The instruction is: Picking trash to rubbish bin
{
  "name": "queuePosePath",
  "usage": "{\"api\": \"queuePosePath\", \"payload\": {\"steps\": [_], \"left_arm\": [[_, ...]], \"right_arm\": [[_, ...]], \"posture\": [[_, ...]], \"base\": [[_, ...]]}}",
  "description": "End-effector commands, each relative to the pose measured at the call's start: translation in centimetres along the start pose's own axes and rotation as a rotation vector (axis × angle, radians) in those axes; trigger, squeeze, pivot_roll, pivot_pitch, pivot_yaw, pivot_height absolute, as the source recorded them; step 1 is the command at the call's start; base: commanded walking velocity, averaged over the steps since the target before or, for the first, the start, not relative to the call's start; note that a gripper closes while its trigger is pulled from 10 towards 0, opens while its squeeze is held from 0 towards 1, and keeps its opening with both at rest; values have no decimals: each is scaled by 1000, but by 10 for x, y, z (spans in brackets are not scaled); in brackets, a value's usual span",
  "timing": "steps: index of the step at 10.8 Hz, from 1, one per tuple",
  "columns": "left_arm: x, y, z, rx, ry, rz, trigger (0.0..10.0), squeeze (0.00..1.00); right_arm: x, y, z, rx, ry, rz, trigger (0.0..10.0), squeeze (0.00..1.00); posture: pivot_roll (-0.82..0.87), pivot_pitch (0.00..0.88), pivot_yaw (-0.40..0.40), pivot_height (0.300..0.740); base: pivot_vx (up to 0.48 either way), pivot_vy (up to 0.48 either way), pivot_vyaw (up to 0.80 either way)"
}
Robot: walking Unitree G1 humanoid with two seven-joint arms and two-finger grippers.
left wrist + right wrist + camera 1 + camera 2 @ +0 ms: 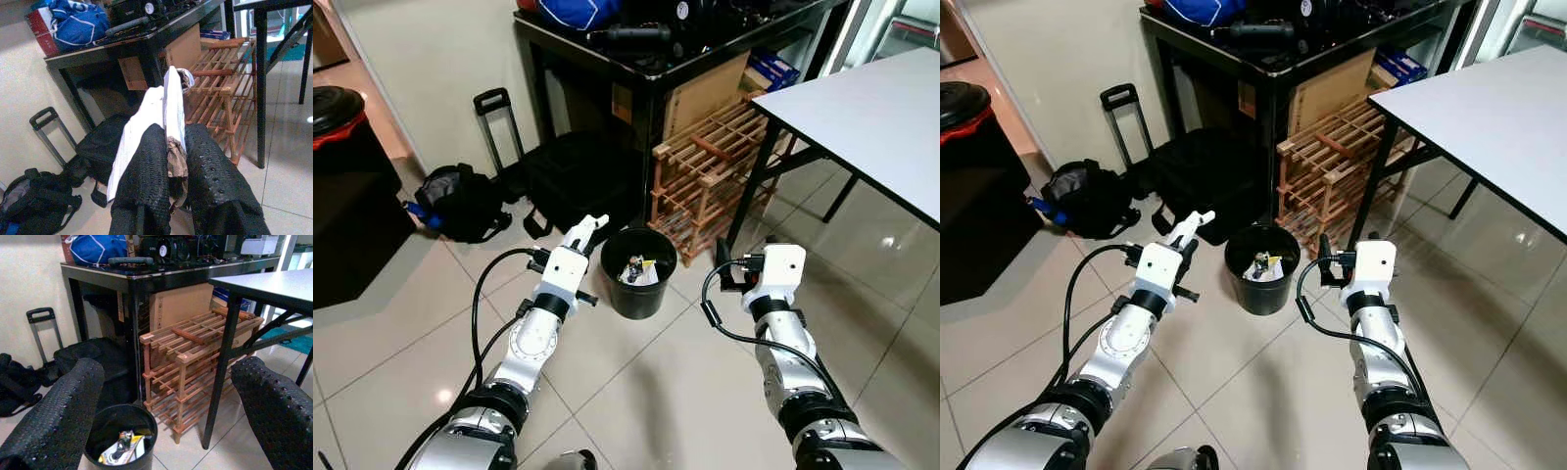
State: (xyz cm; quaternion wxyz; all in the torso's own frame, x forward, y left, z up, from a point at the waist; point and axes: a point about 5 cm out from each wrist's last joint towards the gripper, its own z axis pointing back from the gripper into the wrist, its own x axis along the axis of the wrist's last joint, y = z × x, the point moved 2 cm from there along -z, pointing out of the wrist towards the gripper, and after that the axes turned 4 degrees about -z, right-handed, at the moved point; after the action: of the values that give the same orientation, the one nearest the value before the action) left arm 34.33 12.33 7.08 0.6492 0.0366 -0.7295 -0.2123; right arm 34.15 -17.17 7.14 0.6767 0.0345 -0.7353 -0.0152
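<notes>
On the left, against the wall: a black backpack [460,201] slumped on the tiled floor [401,343], a telescopic trolley handle [497,122] rising just beside it, then a black soft case [578,176] tucked under the dark counter [607,61]. Up on that counter, a blue bag [78,22] and assorted dark gear.

Next, left end effector [591,228], raised just to the left of the rubbish bin [638,271], fingers [146,166] pressed together on a piece of white trash [168,103], with a scrap of brownish material pinched low between the pads. White trash sticking up past the fingertips, above floor rather than above the bin's mouth.

Centre: round black rubbish bin standing on the floor before the wooden slatted rack [715,166], already holding crumpled wrappers [124,450] at its bottom.

Then right end effector [168,396], held to the right of the bin and near it, fingers [63,406] spread wide apart, gripping nothing, aimed toward the bin and the rack.

Farthest right: a grey counter [871,127] on black legs, near the rack.
</notes>
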Motion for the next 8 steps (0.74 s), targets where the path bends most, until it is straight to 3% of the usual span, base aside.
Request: {"api": "queuePosePath", "payload": {"steps": [1,8], "left_arm": [[1,6,1,41,-13,9,10000,0],[0,11,2,68,-7,12,10000,0]], "right_arm": [[0,-5,3,-9,-7,4,10000,0],[1,-9,3,-29,-5,5,10000,0]], "posture": [[-49,41,32,740],[-46,45,27,740]], "base": [[0,0,0],[0,0,0]]}}
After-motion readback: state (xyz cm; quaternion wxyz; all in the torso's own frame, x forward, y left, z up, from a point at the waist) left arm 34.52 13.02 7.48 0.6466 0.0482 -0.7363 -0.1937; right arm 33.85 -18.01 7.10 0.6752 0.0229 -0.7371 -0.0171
